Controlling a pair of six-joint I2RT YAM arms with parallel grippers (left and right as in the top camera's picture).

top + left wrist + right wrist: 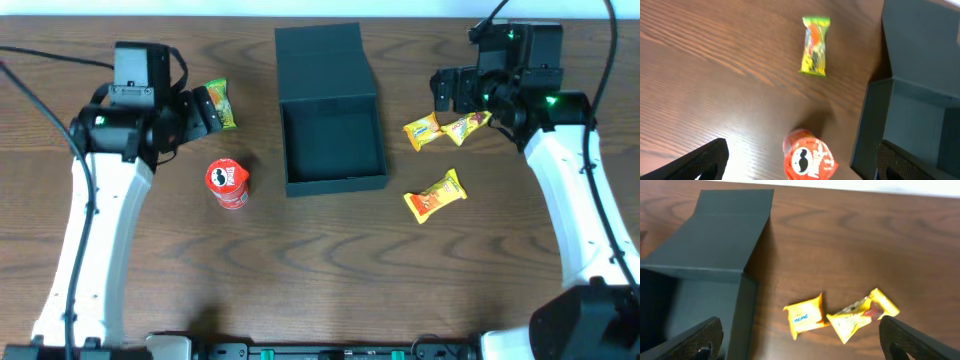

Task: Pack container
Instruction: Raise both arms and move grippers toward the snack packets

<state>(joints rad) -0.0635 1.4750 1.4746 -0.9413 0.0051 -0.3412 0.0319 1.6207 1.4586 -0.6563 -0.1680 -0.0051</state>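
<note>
Left gripper [205, 112] wide, empty, green packet [220, 104] just ahead. Right gripper [447, 92] wide, empty, yellow packets [422, 132] beside. Container [335, 182] open between.

Container [335, 183] mouth stands open to the top, lid flap [322, 60] lying flat behind. On its left, a Pringles can [227, 184] stands near the wall; on its right, three yellow packets [423, 132] [465, 127] [436, 195] litter the table [300, 270].

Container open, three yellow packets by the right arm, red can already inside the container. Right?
No. The red can is not inside; it sits on the table outside the container, on the left arm's side, as the overhead view shows. The rest holds.
</note>
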